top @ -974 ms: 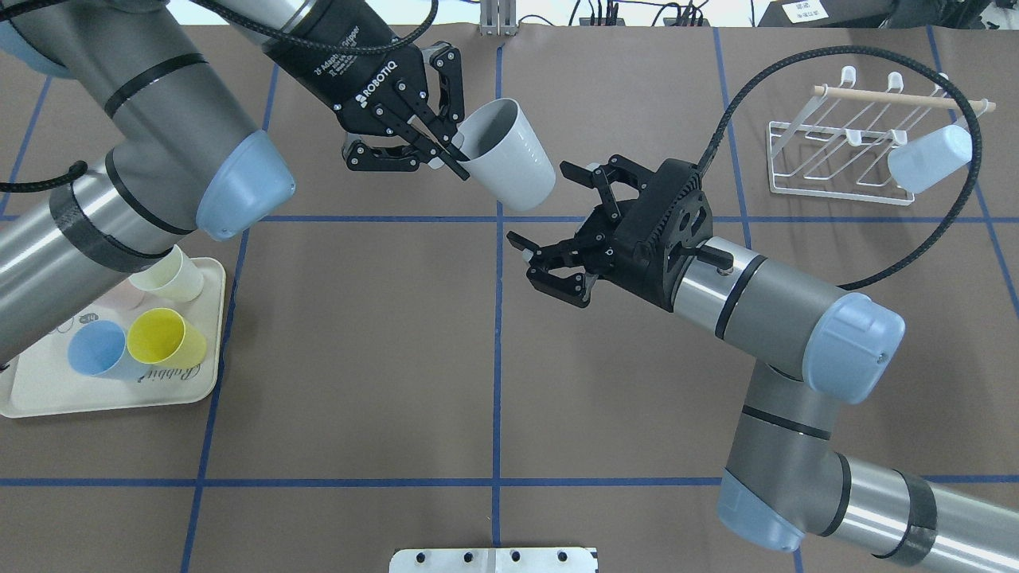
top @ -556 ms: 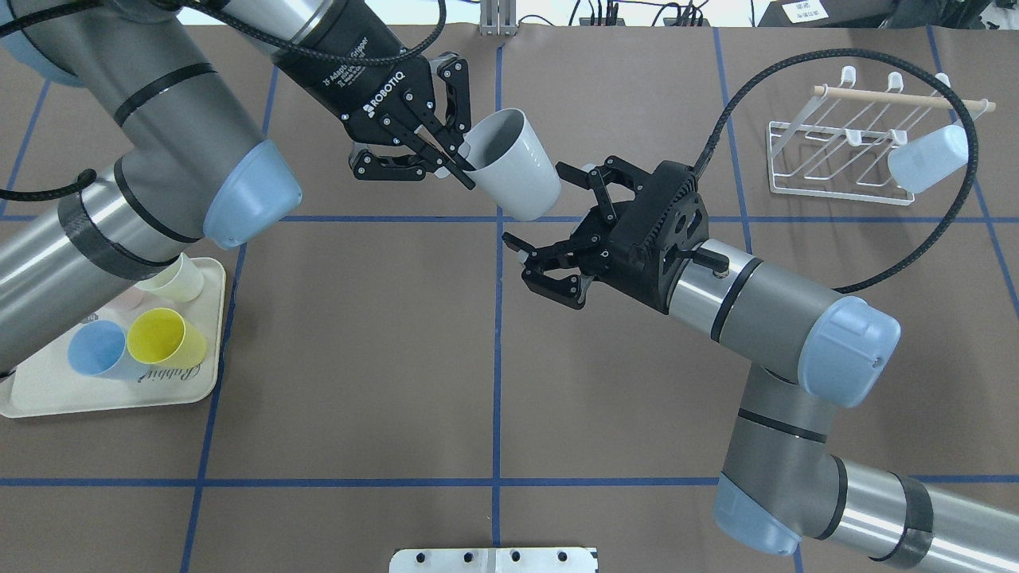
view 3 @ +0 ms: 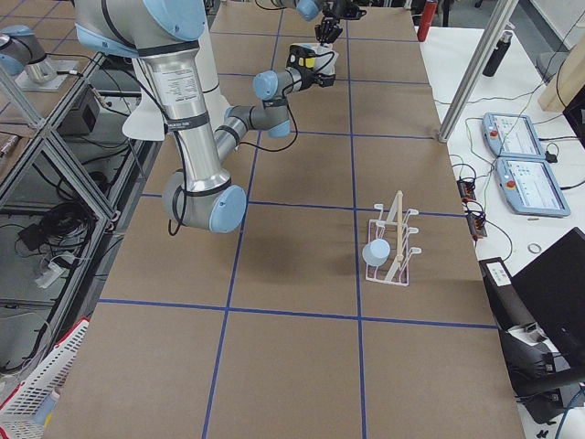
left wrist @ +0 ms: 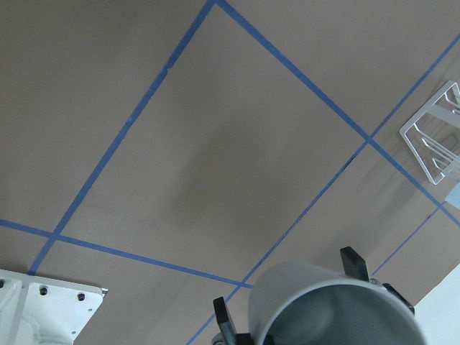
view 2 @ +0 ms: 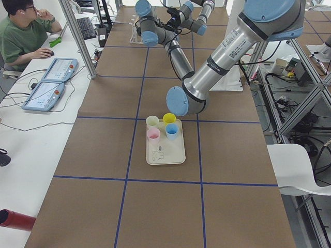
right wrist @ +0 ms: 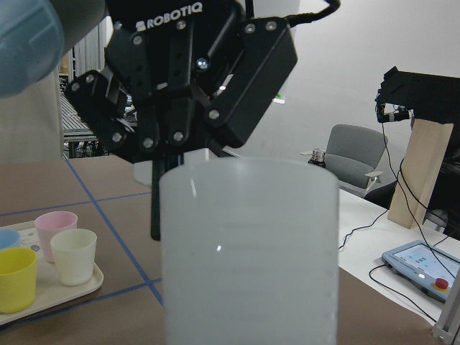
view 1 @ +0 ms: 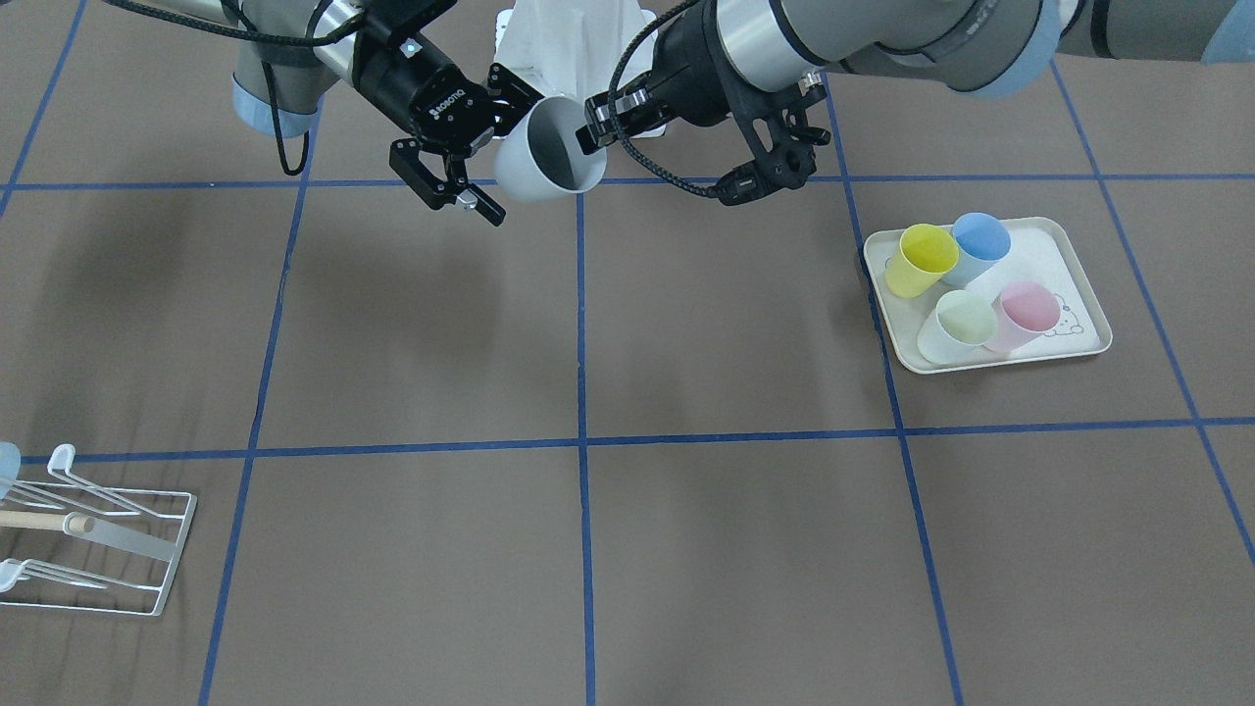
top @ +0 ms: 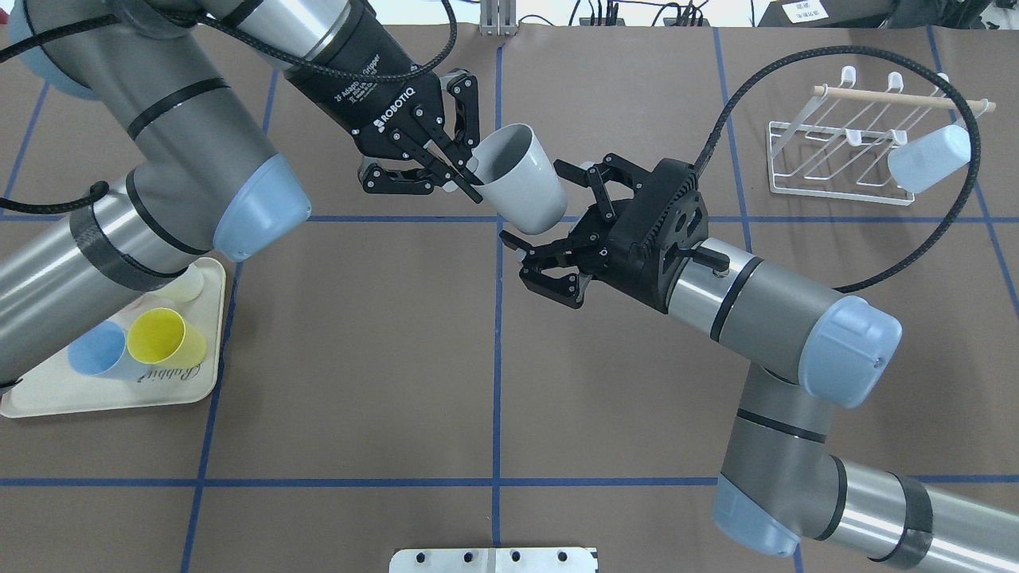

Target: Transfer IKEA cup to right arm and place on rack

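Observation:
The IKEA cup (top: 521,185) is pale grey-white and hangs tilted above the table's middle. My left gripper (top: 471,180) is shut on its rim, one finger inside the cup and one outside. My right gripper (top: 535,204) is open, and the cup's base sits between its spread fingers without clear contact. From the front, the cup (view 1: 544,147) shows its open mouth between both grippers. The right wrist view has the cup (right wrist: 248,251) close up, with the left gripper behind it. The white wire rack (top: 836,155) stands at the far right.
A light-blue cup (top: 930,157) hangs on the rack's right end. The cream tray (top: 48,390) at the near left holds a yellow cup (top: 163,338), a blue cup (top: 95,350) and others, partly under my left arm. A person sits at a side desk (view 2: 28,31).
My left gripper has carried the cup rightward and nearer, bringing its base in between the right gripper's open fingers. The right gripper has edged slightly left.

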Action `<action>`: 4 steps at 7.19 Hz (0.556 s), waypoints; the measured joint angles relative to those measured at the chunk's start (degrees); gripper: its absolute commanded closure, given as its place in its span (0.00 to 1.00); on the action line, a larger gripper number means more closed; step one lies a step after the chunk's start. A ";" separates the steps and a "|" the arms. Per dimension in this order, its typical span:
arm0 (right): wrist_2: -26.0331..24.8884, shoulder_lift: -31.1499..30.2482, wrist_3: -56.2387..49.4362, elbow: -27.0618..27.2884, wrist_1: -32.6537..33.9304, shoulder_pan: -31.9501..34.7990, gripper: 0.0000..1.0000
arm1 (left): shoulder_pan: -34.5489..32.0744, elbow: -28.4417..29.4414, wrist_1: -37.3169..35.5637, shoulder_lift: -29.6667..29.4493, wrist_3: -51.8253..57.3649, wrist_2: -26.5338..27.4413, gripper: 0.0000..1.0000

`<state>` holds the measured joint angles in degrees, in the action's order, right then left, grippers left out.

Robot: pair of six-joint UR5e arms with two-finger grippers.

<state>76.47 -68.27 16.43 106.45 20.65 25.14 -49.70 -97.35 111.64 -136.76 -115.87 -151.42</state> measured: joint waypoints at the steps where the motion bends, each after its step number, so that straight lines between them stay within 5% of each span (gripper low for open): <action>1: 0.00 0.01 0.00 0.04 0.00 0.00 0.17 | 0.21 0.24 0.04 -0.03 0.02 0.04 1.00; 4: 0.00 -0.02 -0.04 0.07 0.08 0.00 0.30 | 0.38 0.40 0.07 -0.06 0.03 0.07 1.00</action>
<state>76.47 -68.29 16.40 106.52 20.73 25.13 -49.32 -96.95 111.71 -136.82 -115.84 -151.34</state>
